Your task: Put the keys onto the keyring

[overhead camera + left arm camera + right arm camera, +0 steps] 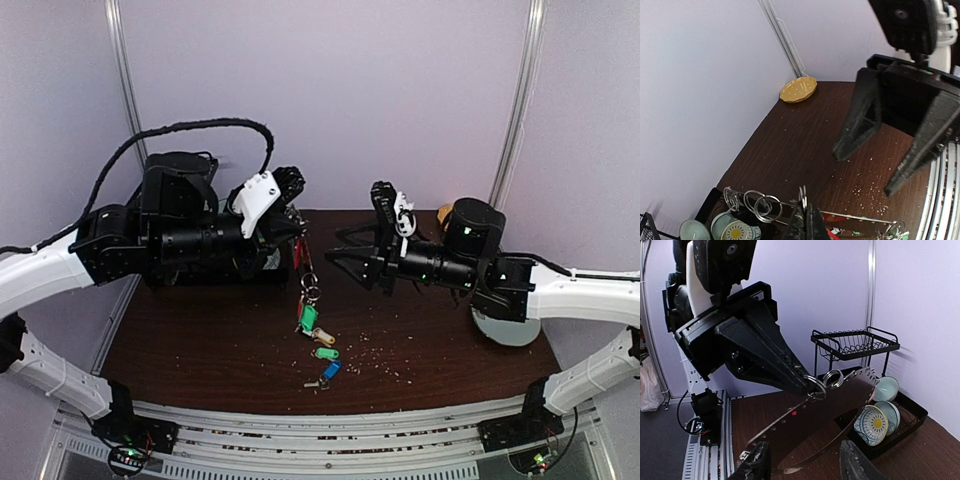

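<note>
My left gripper (298, 228) is shut on a silvery split ring (803, 196) of the keyring (303, 262), a dark curved band that hangs from it over the table. More silver rings (756, 205) sit along the band (840, 400). A green-tagged key dangles below; another green tag (325, 352) and a blue tag (330, 370) lie loose on the table top. My right gripper (332, 248) faces the left gripper from the right, open and holding nothing. In the right wrist view its fingers (757, 462) stand either side of the band.
A yellow plate (798, 89) lies at the table's far corner. A black dish rack (855, 342) stands behind the left arm, with patterned bowls (872, 422) below it. Pale crumbs (385, 352) are scattered over the dark wooden table (200, 340).
</note>
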Motion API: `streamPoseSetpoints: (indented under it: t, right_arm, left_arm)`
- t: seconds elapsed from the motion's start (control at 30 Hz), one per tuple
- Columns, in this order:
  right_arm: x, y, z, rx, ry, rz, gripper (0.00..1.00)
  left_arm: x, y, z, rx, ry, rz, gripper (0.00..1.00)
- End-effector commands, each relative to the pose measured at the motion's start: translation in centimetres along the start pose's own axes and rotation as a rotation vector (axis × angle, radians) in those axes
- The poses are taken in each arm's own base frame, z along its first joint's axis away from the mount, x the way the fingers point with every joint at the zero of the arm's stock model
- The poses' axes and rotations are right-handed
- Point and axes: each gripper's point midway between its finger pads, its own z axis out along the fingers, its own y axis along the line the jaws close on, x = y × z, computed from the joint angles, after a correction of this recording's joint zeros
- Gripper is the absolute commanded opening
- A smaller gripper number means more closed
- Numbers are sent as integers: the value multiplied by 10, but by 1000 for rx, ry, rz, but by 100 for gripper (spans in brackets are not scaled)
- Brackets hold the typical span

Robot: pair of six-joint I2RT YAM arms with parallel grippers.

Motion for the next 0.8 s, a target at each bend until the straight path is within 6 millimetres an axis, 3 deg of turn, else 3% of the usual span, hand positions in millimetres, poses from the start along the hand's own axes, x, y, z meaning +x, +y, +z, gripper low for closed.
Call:
streamPoseSetpoints:
  t: [0.0, 0.1, 0.23, 0.37, 0.47, 0.53, 0.67, 0.77]
  right_arm:
    - [-13, -20, 2, 231, -17, 100, 50]
    - [-21, -13, 2, 253, -46, 152, 51]
    - [-2, -14, 14, 334, 27, 178, 64]
    - [17, -17, 21, 396, 61, 161, 64]
    - [23, -13, 32, 370, 70, 143, 59]
    - [33, -16, 35, 393, 97, 139, 50]
    - [41, -24, 31, 441, 105, 132, 34]
    - [43, -26, 29, 458, 110, 117, 28]
  left_arm:
    - [-8, 28, 6, -151, 12, -110, 0]
    - [-6, 31, 10, -175, 23, -133, 0]
    - [-4, 31, 17, -180, 35, -147, 0]
    - [-5, 30, 19, -178, 27, -152, 0]
    - [-5, 32, 19, -191, 28, -151, 0]
    - [-4, 32, 19, -192, 28, -150, 0]
    - [-4, 29, 20, -178, 28, -146, 0]
    - [-3, 24, 22, -149, 27, -137, 0]
